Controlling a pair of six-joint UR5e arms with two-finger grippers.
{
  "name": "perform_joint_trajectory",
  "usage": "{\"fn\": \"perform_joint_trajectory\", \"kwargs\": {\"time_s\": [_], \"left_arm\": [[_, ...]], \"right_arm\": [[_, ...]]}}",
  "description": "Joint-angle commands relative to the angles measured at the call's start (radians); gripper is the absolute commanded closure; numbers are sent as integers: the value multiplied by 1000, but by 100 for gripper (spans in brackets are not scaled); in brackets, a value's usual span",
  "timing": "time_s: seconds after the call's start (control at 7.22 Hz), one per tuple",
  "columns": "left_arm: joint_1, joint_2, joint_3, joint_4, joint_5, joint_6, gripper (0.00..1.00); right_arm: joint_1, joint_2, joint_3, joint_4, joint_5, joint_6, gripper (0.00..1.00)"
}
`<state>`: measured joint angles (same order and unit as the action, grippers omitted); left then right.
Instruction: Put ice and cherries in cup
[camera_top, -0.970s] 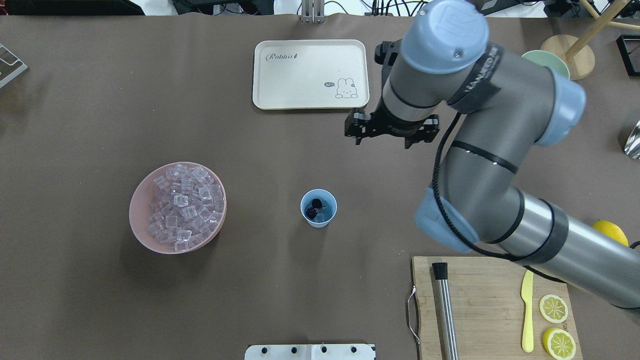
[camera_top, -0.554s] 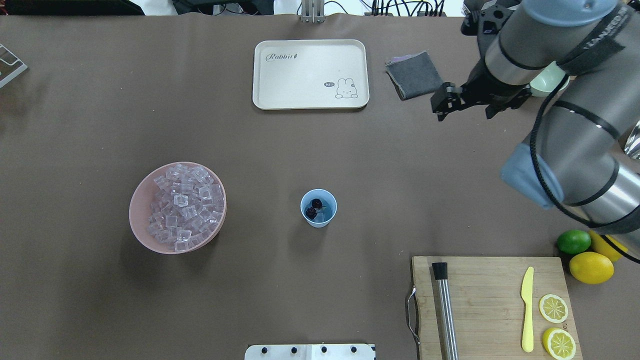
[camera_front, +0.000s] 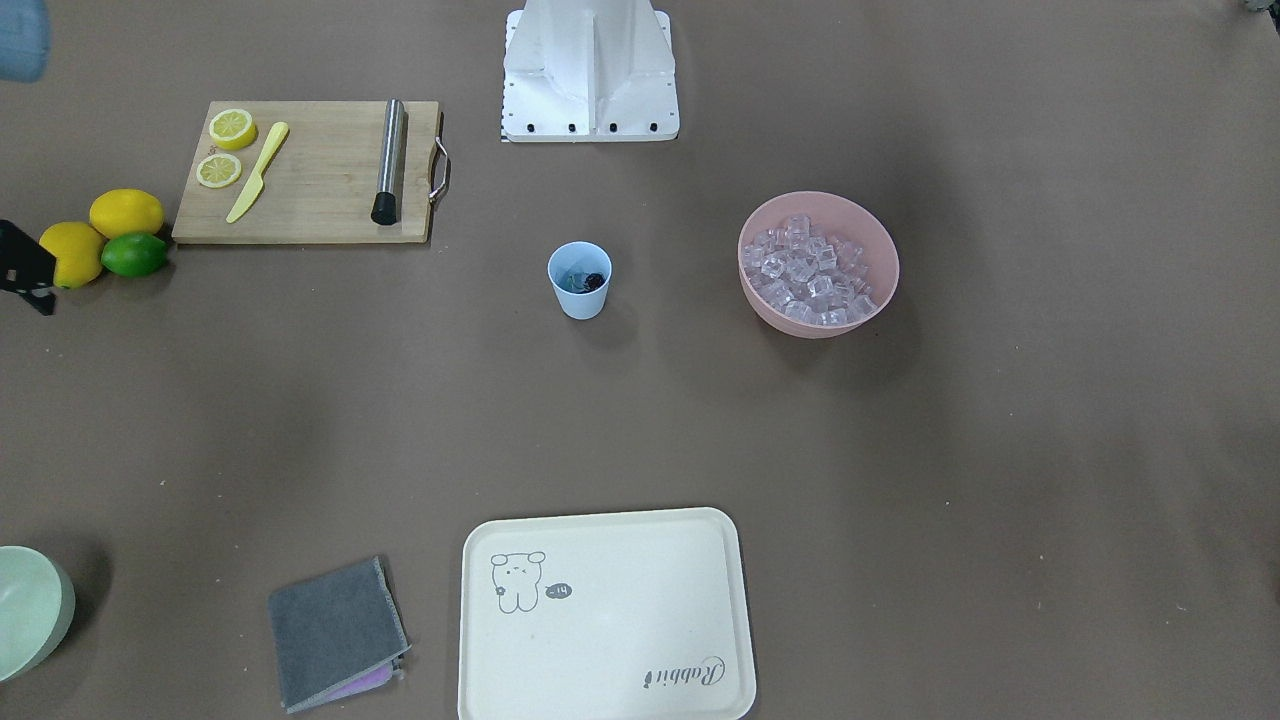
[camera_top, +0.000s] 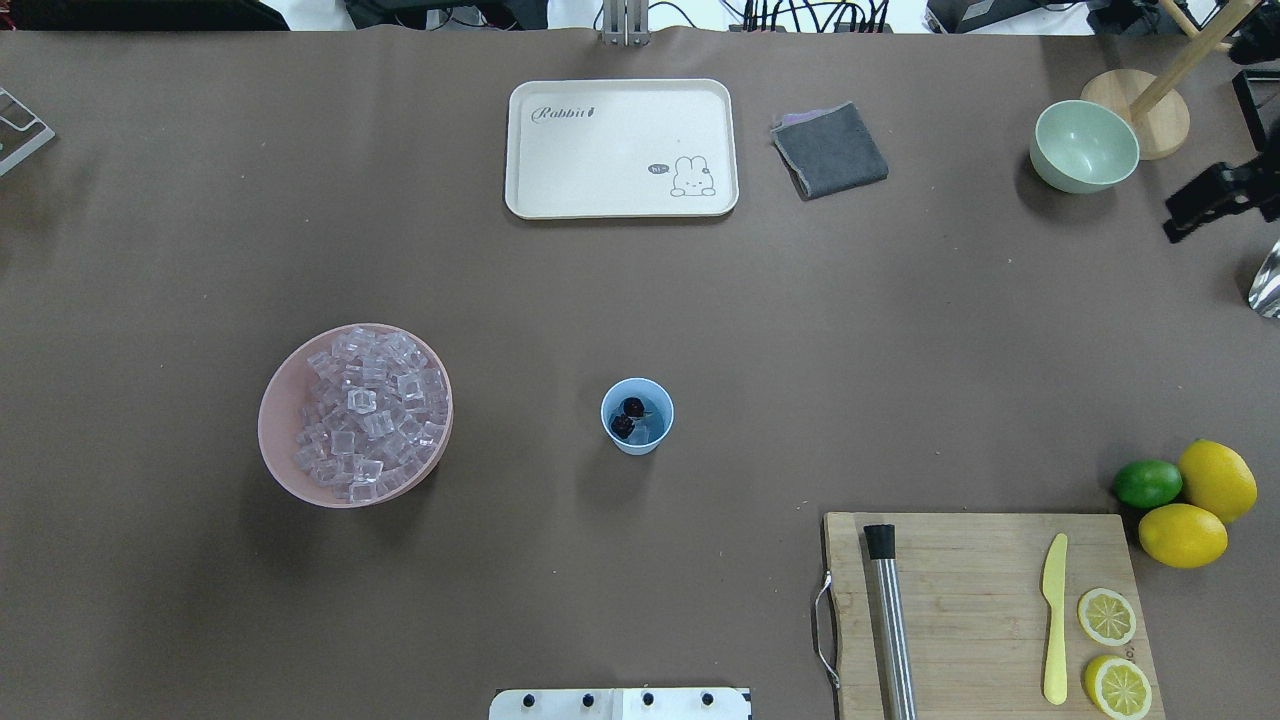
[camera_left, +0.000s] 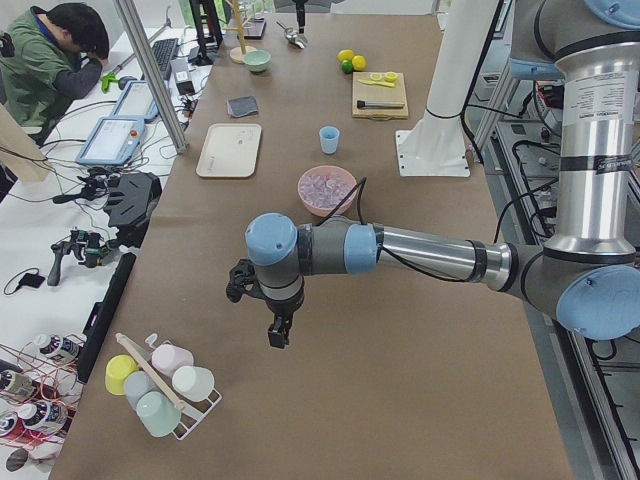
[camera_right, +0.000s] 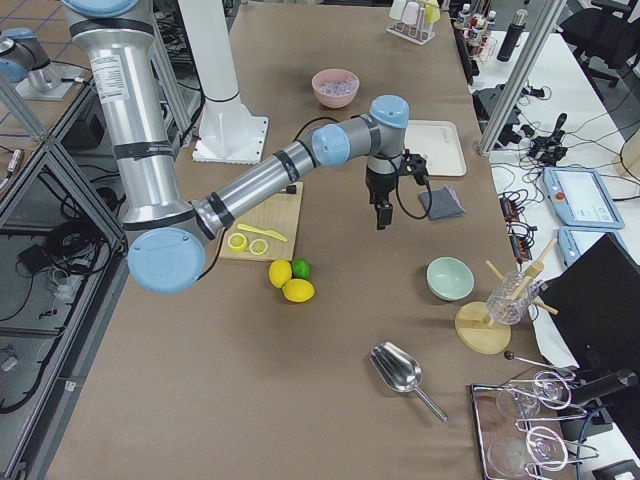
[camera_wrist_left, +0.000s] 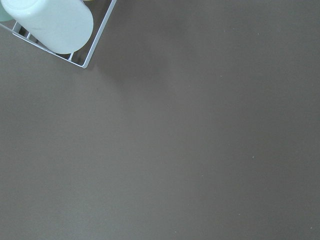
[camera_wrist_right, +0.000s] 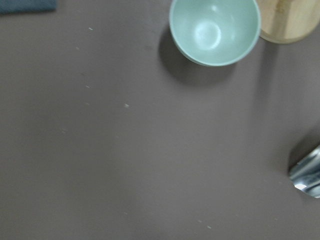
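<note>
The right arm has swung clear of the overhead view's middle. Only a black bit of its gripper shows there, at the right edge, and it is parted. The left gripper appears only in the left side view, and it is parted too.

There is one tray, one board and one pink bowl heaped with ice. One green bowl sits upper right. One cup, at centre, holds the cherries and some ice. There are two lemons and one lime. The right side view shows the scoop.
</note>
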<state>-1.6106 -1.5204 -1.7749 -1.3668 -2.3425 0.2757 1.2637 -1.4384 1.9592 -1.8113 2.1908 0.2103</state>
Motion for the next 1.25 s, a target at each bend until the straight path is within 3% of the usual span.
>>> {"fn": "perform_joint_trajectory", "kwargs": {"time_s": [0.0,0.55,1.11], "left_arm": [[0,0,-1,-2,-1,0,2],[0,2,-6,-6,-1,0,2],[-3,6,-20,-9,-4,0,2]], "right_arm": [[146,-150,-5,0,3,-220,0],[251,-201,-121,-2,-10,-210,0],[286,-195,-99,4,-19,-218,0]]}}
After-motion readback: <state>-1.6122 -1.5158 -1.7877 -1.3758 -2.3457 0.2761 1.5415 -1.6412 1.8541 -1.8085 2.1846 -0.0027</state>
